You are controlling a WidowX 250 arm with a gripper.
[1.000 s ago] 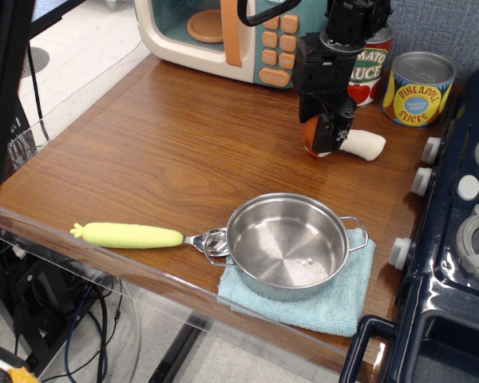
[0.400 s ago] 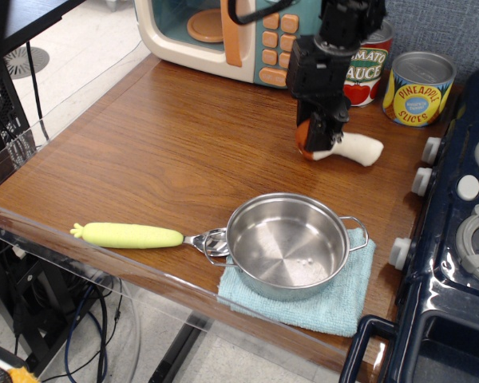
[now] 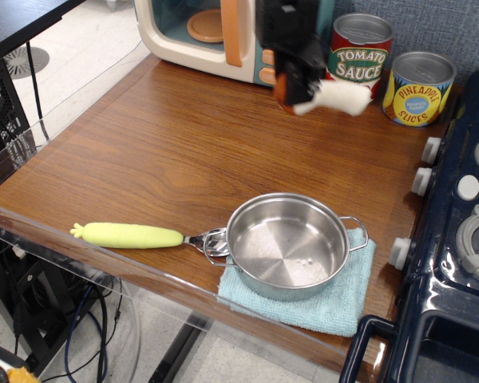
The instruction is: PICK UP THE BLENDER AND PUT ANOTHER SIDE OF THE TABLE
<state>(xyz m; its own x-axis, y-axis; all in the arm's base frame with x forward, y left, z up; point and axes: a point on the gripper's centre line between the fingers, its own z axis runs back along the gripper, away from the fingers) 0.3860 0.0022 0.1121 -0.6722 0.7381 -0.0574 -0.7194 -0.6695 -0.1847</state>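
Note:
The blender [image 3: 335, 97] is a mushroom-shaped toy with a brown-orange cap and a thick white stem. It hangs in the air above the back of the wooden table [image 3: 160, 159], lying roughly level with its stem pointing right. My black gripper [image 3: 298, 84] is shut on its cap end, in front of the toy microwave. Most of the cap is hidden behind the fingers.
A cream-and-teal toy microwave [image 3: 215, 32] stands at the back. A tomato sauce can [image 3: 361, 56] and a pineapple can [image 3: 419, 88] stand at the back right. A steel pot [image 3: 287, 243] sits on a teal cloth [image 3: 335, 299] near the front, beside a yellow-handled utensil [image 3: 132, 234]. A dark blue toy stove [image 3: 455, 239] fills the right side.
The gripper has lifted the blender off the table and carried it up and to the left. The tomato sauce can, partly hidden before, now shows more fully.

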